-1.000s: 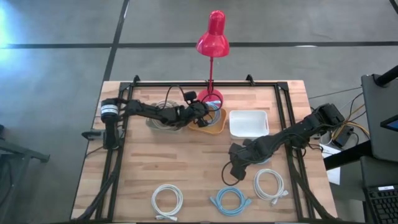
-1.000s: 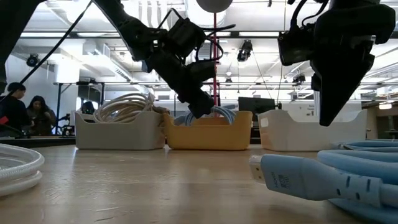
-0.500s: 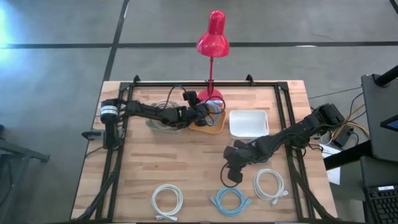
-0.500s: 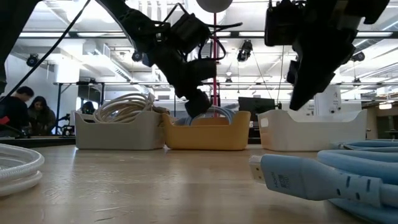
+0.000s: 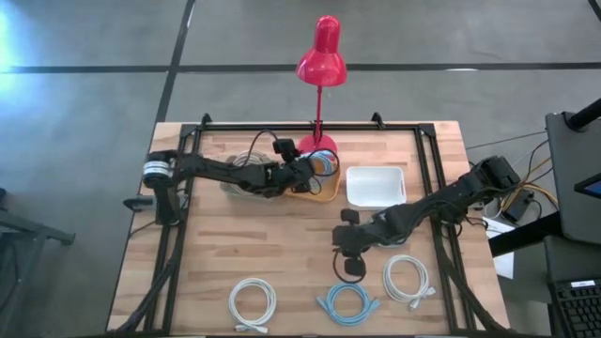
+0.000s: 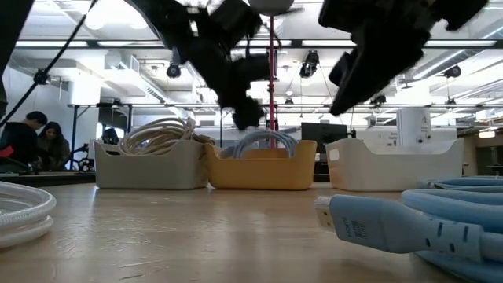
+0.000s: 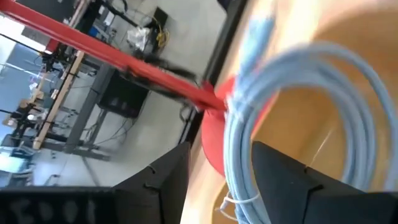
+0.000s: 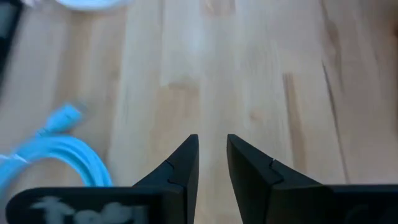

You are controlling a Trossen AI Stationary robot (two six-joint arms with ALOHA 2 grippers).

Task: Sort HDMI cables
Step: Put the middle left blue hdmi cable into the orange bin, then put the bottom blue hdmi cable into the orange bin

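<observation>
Near the near edge lie a white coil [image 5: 252, 302], a light blue coil [image 5: 347, 302] [image 8: 62, 155] and a second white coil [image 5: 407, 278]. Beige-tan coils [image 6: 157, 132] fill the left bin [image 5: 232, 185]. A light blue coil [image 5: 325, 165] [image 7: 298, 112] stands on edge in the yellow bin [image 6: 263, 171]. My left gripper [image 5: 304, 171] [image 7: 219, 149] hovers open just above that coil. My right gripper [image 5: 351, 266] [image 8: 212, 138] hangs over bare wood beyond the light blue table coil, its fingers a narrow gap apart.
An empty white bin [image 5: 376, 186] sits right of the yellow one. A red desk lamp [image 5: 321, 61] stands at the far edge behind the bins, its base [image 7: 214, 134] close to my left gripper. Bare wood stretches across the table's middle. People stand in the room at far left [image 6: 23, 137].
My left gripper has risen out of the yellow bin, and the light blue coil has stayed inside. My right gripper has moved toward the table's left, lifted and tipped from pointing down to a slant.
</observation>
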